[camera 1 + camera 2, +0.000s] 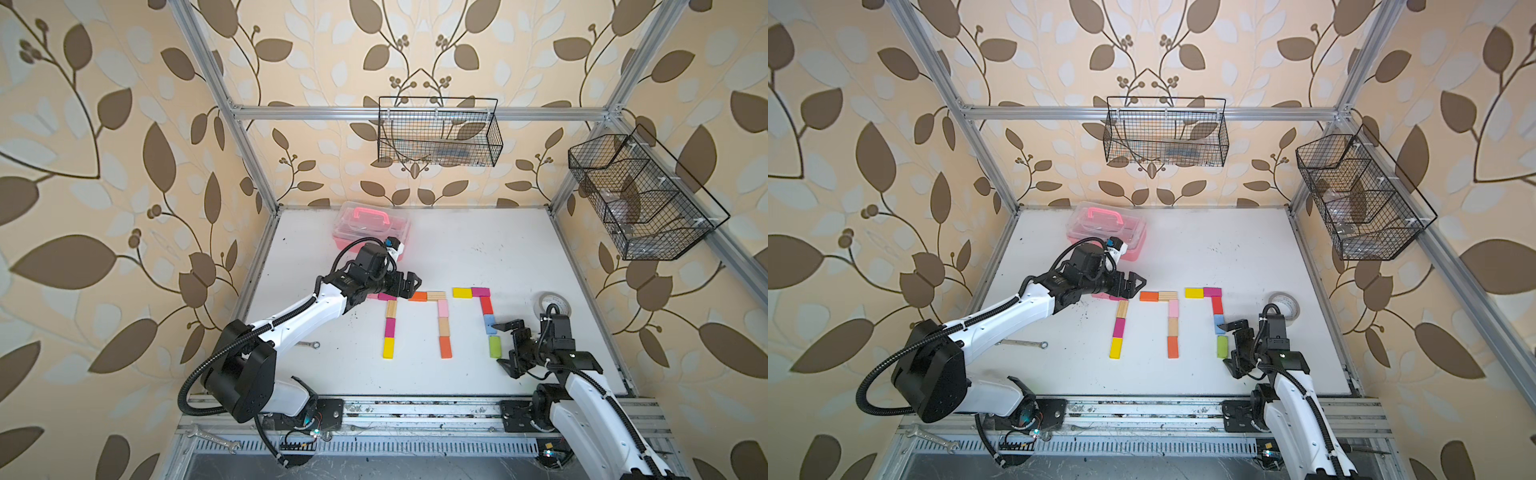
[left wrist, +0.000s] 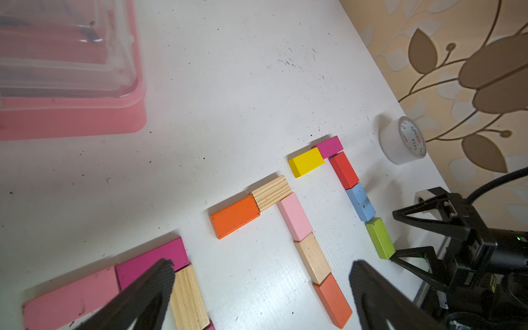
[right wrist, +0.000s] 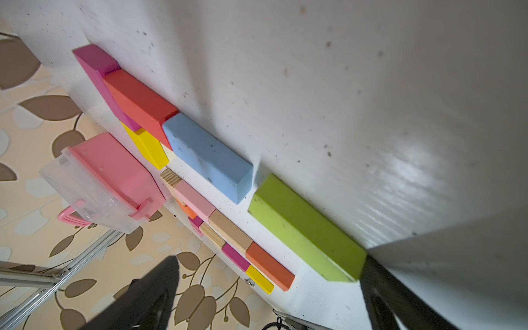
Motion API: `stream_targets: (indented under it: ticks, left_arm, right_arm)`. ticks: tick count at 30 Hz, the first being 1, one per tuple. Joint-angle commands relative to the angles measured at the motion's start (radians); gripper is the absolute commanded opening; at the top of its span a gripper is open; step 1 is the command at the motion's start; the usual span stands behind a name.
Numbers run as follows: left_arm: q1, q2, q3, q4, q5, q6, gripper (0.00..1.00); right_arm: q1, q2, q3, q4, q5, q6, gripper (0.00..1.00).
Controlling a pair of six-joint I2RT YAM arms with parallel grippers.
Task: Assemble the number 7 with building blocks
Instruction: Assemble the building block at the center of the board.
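Note:
Three number 7 figures of building blocks lie on the white table (image 1: 478, 249). The left one has a wood, magenta and yellow stem (image 1: 390, 328). The middle one (image 1: 443, 320) has an orange and wood bar. The right one (image 1: 484, 305) runs yellow, magenta, red and blue down to a green block (image 1: 494, 347). My left gripper (image 1: 409, 286) hovers open over the left figure's pink and magenta bar (image 2: 151, 260), hiding most of it in both top views. My right gripper (image 1: 500, 347) is open around the green block (image 3: 305, 228), one finger (image 3: 377, 285) at its end.
A pink clear-lidded case (image 1: 370, 226) stands at the back left of the table. A roll of tape (image 1: 555, 303) sits right of the figures. A wrench (image 1: 307, 344) lies under the left arm. Two wire baskets (image 1: 436, 133) (image 1: 640, 195) hang on the frame.

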State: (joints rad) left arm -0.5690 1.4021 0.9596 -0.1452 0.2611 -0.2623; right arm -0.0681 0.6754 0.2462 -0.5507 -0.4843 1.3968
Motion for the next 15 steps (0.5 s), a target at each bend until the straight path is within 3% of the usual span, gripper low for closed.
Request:
stream_targets:
  ticks: [1, 8, 15]
  left_arm:
    - [-0.002, -0.002, 0.018, 0.019, 0.017, 0.008, 0.99]
    - [-0.002, -0.002, 0.013, 0.025, 0.019, 0.005, 0.99]
    - [-0.003, -0.002, 0.014, 0.023, 0.02, 0.004, 0.99]
  right_arm:
    - [-0.006, 0.01, -0.022, -0.137, 0.105, -0.041, 1.0]
    - [-0.006, -0.035, -0.018, -0.19, 0.117, -0.046, 1.0]
    - [-0.006, -0.001, -0.028, -0.12, 0.099, -0.032, 1.0]
